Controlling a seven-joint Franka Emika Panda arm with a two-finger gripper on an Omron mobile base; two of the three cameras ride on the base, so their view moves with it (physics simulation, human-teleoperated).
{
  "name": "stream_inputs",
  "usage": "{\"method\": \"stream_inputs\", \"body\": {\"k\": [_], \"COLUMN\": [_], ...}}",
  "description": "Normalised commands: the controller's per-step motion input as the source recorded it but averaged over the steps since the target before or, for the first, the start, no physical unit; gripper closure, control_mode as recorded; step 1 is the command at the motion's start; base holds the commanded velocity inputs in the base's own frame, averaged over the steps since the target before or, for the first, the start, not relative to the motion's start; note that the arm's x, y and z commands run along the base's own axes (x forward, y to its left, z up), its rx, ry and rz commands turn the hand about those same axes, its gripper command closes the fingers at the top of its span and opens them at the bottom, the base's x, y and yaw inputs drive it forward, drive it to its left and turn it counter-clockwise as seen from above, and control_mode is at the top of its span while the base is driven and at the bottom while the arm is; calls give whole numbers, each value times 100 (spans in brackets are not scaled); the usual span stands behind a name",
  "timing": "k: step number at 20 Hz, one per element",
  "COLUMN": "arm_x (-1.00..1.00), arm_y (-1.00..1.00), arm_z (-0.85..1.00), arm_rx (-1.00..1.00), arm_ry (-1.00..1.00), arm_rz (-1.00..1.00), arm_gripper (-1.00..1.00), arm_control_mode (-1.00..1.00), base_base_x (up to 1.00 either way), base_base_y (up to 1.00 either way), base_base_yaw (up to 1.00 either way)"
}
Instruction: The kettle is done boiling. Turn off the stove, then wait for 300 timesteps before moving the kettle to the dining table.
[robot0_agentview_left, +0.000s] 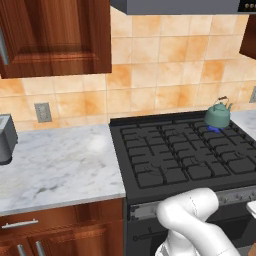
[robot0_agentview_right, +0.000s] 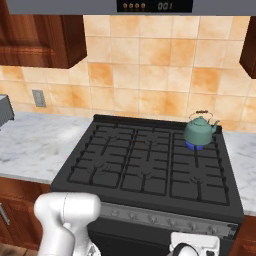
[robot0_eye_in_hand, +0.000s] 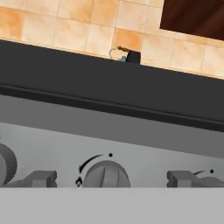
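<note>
The teal kettle (robot0_agentview_left: 217, 115) (robot0_agentview_right: 200, 131) stands on the back right burner of the black stove (robot0_agentview_left: 175, 155) (robot0_agentview_right: 150, 160), with a blue flame under it. In the hand view only the top of the kettle's handle (robot0_eye_in_hand: 119, 53) peeks over the stove's edge. My gripper (robot0_eye_in_hand: 111, 177) is low in front of the grey knob strip (robot0_eye_in_hand: 131, 144). It is open, its fingertips (robot0_eye_in_hand: 41, 177) on either side of a round knob (robot0_eye_in_hand: 106, 174) without touching it. My hand (robot0_agentview_right: 194, 245) shows below the strip's right part. The dining table is out of view.
A marble counter (robot0_agentview_left: 55, 165) lies left of the stove with a grey toaster (robot0_agentview_left: 6, 137) at its far end. More counter (robot0_agentview_right: 242, 160) runs to the right. More knobs (robot0_eye_in_hand: 4, 164) sit on both sides along the strip. Wood cabinets (robot0_agentview_left: 55, 35) hang above.
</note>
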Motion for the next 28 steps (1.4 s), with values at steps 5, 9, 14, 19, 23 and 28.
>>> {"method": "stream_inputs", "body": {"k": [5, 9, 14, 19, 23, 28], "arm_x": [20, 20, 7, 0, 12, 14], "arm_y": [-8, -5, -3, 0, 5, 8], "arm_z": [-16, -15, -8, 0, 0, 0], "arm_rx": [0, 0, 0, 0, 0, 0], "arm_ry": [0, 0, -1, -1, 0, 0], "arm_rz": [0, 0, 0, 0, 0, 0], "arm_gripper": [-100, -100, -100, -100, 100, 100], "arm_control_mode": [-100, -100, -100, -100, -100, -100], "base_base_x": [0, 0, 0, 0, 0, 0], "base_base_y": [0, 0, 0, 0, 0, 0], "base_base_yaw": [0, 0, 0, 0, 0, 0]}}
